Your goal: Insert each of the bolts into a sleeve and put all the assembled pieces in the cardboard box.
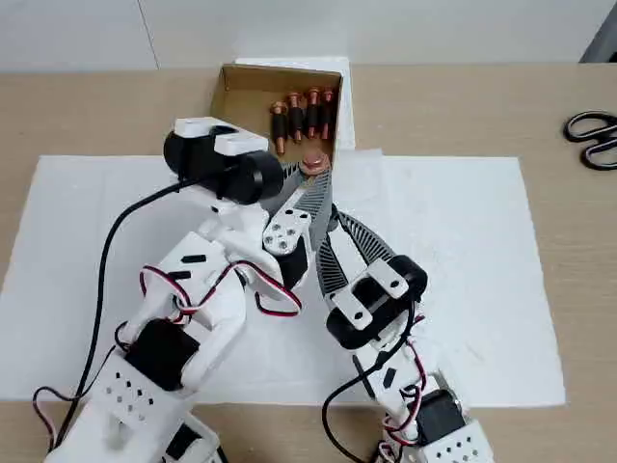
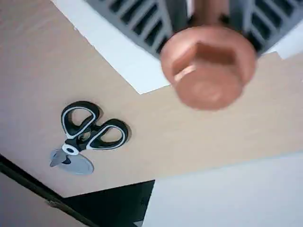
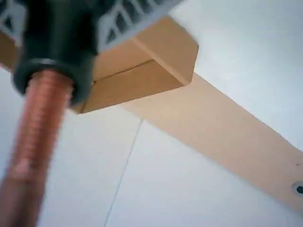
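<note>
Holds a bolt point(image 2: 208, 66) in the left end effector point(image 2: 208, 16). Clamps a sleeve point(image 3: 52, 47) in the right end effector point(image 3: 66, 16), copper thread point(image 3: 35, 137) sticking out, near the box point(image 3: 142, 71).

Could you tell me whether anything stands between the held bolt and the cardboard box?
Nothing visible does. The bolt is at the near wall of the cardboard box, and the four assembled pieces inside lie toward one side, leaving bare floor beside them.
</note>
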